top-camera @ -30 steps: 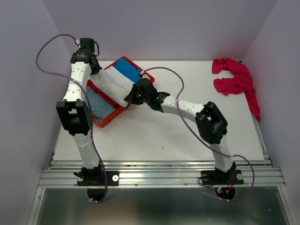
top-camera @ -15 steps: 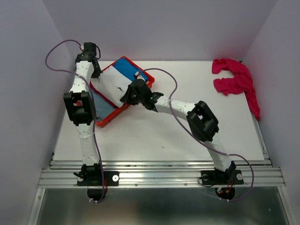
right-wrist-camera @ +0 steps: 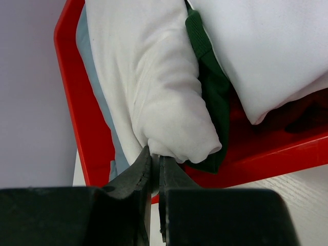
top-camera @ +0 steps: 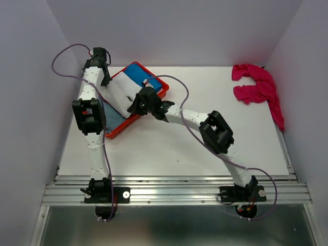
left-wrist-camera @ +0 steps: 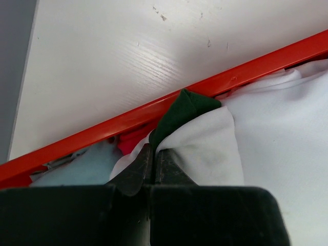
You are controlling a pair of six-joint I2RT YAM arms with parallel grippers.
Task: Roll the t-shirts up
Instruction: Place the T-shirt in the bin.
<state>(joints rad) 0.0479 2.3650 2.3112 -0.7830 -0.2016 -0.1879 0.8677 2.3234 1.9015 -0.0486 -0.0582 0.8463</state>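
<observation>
Evidently rolled already, the cream-white t-shirt (top-camera: 122,89) stretched over the red tray (top-camera: 119,129) at the table's ten o'clock. The left gripper (left-wrist-camera: 154,154) had its jaws pinched on the green-sleeved end and the right gripper (right-wrist-camera: 155,154) pinched the opposite end, probably so the roll kept its shape while being placed. The magenta-pink t-shirt (top-camera: 256,87) lay heaped at two o'clock, not yet rolled.

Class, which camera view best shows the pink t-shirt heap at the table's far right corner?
The top external view: the pink t-shirt heap lies crumpled there in plain sight. Neither wrist view shows it at all; both are filled by the cream t-shirt and the red tray.
</observation>
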